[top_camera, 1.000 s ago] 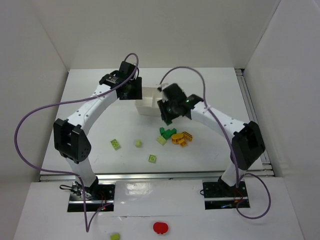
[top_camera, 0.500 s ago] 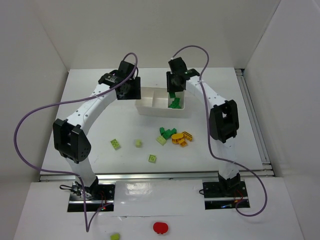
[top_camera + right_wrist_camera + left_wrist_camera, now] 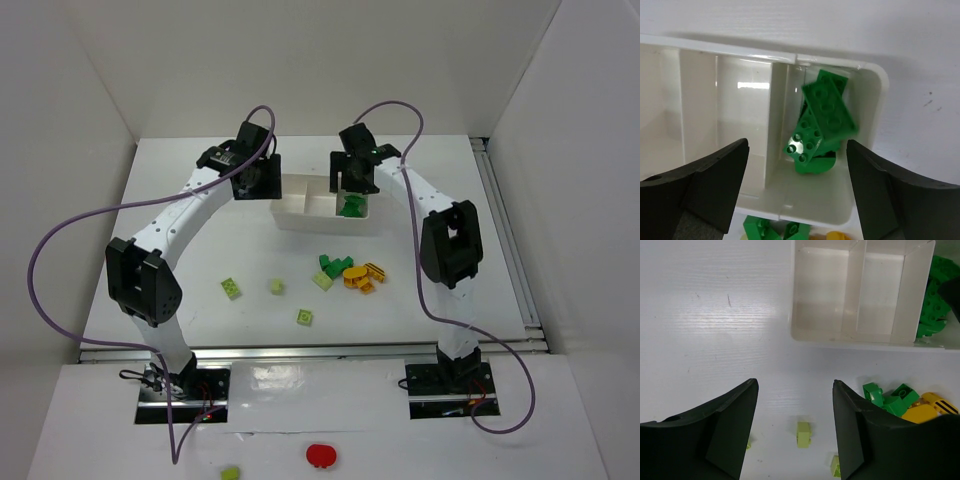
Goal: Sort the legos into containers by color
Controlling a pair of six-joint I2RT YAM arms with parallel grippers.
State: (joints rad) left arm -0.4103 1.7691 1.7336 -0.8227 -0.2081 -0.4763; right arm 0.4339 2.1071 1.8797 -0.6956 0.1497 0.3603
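Observation:
The white tray of three containers lies at the back of the table. My right gripper hangs over its right compartment, open. Below it, dark green legos lie in that compartment, the top one blurred. The middle and left compartments show no bricks. My left gripper is open beside the tray's left end, with nothing between its fingers. Loose on the table are dark green legos, orange-yellow ones and lime ones.
A red round object and one lime piece lie on the near ledge behind the arm bases. White walls close in the table on three sides. Purple cables loop above both arms.
My right gripper moved from the pile to the tray's right compartment, opened and let go of a dark green brick. The left arm stayed where it was.

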